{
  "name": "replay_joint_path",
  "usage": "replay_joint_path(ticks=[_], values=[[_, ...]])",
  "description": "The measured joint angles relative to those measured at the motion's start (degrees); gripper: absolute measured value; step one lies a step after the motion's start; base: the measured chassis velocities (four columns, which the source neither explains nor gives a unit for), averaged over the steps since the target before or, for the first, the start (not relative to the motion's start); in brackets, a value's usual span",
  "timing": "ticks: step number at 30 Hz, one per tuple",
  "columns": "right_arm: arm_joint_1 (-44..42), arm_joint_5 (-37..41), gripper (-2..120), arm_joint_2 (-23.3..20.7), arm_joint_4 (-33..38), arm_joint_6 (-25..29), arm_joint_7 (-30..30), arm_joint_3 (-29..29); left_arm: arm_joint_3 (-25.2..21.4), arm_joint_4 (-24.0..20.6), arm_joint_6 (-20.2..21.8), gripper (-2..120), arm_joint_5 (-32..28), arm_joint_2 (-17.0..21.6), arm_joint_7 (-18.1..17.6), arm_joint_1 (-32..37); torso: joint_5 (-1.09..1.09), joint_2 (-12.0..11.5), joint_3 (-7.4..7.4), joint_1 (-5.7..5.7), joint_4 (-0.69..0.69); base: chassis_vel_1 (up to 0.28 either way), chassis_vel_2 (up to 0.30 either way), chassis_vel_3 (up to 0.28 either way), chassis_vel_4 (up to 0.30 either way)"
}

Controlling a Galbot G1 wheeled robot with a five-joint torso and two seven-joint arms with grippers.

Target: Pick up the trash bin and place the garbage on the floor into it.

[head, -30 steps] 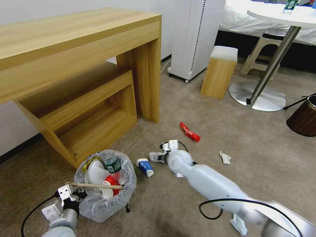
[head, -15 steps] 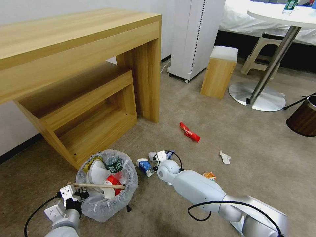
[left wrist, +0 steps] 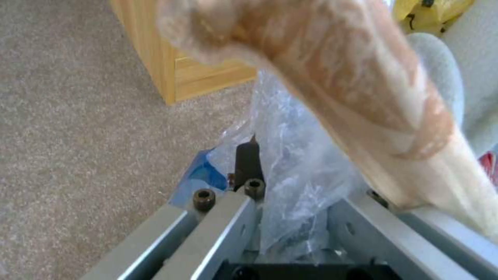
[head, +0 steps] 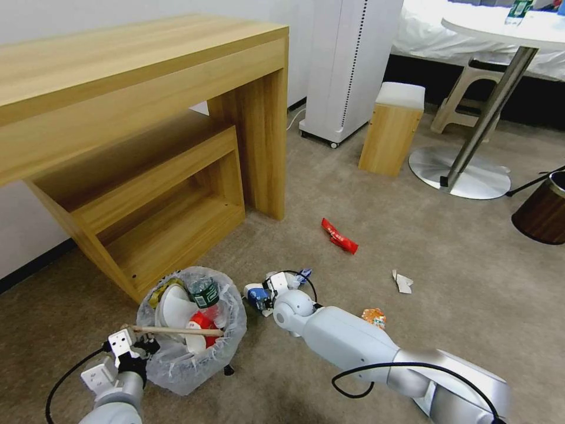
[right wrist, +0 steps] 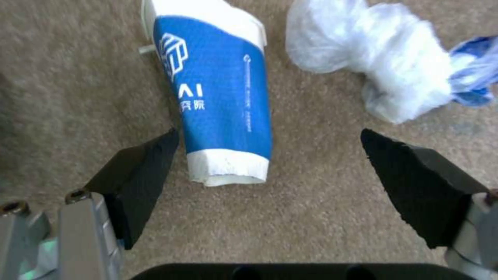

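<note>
Partway: trash bin (head: 189,330), gripped at its bag rim by the left hand (head: 136,348), already holds several pieces; right hand (right wrist: 270,182) gapes empty over the paper cup (right wrist: 218,89); red wrapper (head: 339,235) at 1 o'clock remains on the floor (head: 447,247).

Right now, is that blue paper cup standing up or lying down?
Lying on its side: the blue paper cup rests lengthwise on the carpet, between the open right pincer fingers.
</note>
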Motion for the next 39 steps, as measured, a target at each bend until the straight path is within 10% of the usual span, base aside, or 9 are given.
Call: replay_joint_path(ticks=[19,39], values=[[0.2,-5.5,86,8.6,-11.4,1.5,-3.1,-2.3,-0.3,-1.2,-0.4,1,-0.1,-0.2,0.1,1.1,0.0,0.0,0.0,0.0,0.01,0.0,0.0,0.0,0.0],[-1.7,-9.1,13,5.3,-11.1,4.9,-5.1,-1.1,0.1,-1.1,-0.9,1,0.1,-0.7,0.5,1.0,0.02,0.0,0.0,0.0,0.02,0.0,0.0,0.0,0.0]])
